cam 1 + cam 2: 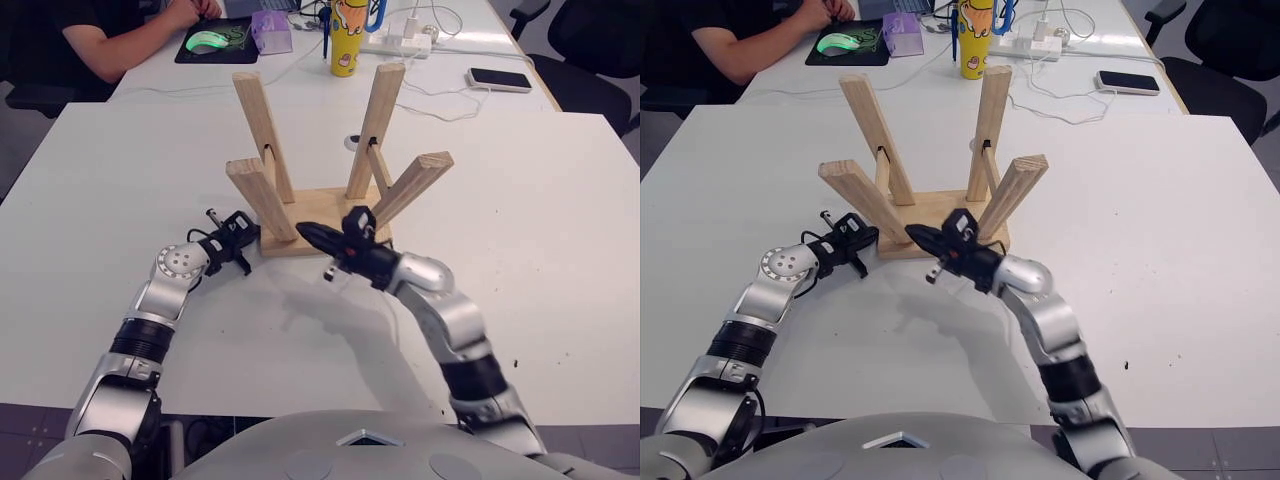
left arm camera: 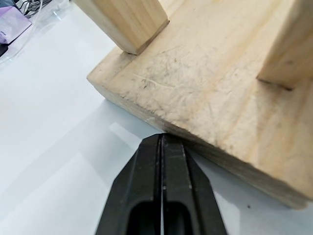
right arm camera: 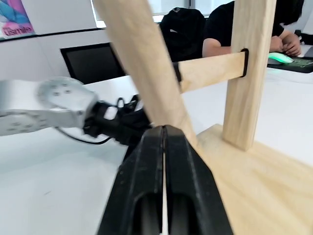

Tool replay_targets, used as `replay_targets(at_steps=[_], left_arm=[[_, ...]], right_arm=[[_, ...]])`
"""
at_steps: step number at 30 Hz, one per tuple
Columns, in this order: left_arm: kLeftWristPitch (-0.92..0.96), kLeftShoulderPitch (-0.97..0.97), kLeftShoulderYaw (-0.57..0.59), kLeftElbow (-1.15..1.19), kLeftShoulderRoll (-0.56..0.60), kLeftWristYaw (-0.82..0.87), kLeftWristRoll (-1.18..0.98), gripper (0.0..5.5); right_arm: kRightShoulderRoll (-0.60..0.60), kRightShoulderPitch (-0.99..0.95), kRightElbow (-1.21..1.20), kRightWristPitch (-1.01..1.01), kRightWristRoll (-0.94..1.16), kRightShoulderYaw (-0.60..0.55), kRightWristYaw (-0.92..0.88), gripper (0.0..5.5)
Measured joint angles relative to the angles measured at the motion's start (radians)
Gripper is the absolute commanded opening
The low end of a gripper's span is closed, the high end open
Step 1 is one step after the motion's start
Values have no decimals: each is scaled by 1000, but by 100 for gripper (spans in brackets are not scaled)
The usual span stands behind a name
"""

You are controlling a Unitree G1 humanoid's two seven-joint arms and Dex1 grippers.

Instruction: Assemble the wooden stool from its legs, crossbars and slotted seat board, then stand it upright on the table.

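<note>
Both left hand (image 2: 161, 141) and right hand (image 3: 164, 131), pressed together, sit at the seat board (image 1: 320, 205)

A: What do we have around us?
B: We see a white table (image 1: 560, 250) with a second white table (image 1: 180, 82) set against its far edge.
A: And beyond?
B: There we see black office chairs (image 1: 590, 55) at our far right, grey floor (image 1: 15, 150) at the left

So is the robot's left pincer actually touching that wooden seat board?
Cannot tell. In the left wrist view the shut left pincer points at the seat board edge with no gap showing, yet it might sit just short of it.
</note>
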Motion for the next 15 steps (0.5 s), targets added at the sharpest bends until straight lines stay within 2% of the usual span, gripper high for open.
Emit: replay_targets(at_steps=[3,5,8,12,15], left_arm=[[22,22,3,-27,-4,23,0,0],[33,38,8,-47,-3,32,2,0],[52,102,31,-116,-1,76,3,0],[78,208,86,-208,-17,199,16,0],[84,266,84,-264,-57,286,44,0]], right_arm=[[-124,167,34,-6,-17,-116,-4,2],[-139,222,102,-64,-44,-188,-43,2],[-125,207,225,-205,-92,-278,-141,2],[-74,115,422,-328,-180,-269,-251,2],[-14,7,567,-420,-217,-236,-300,2]])
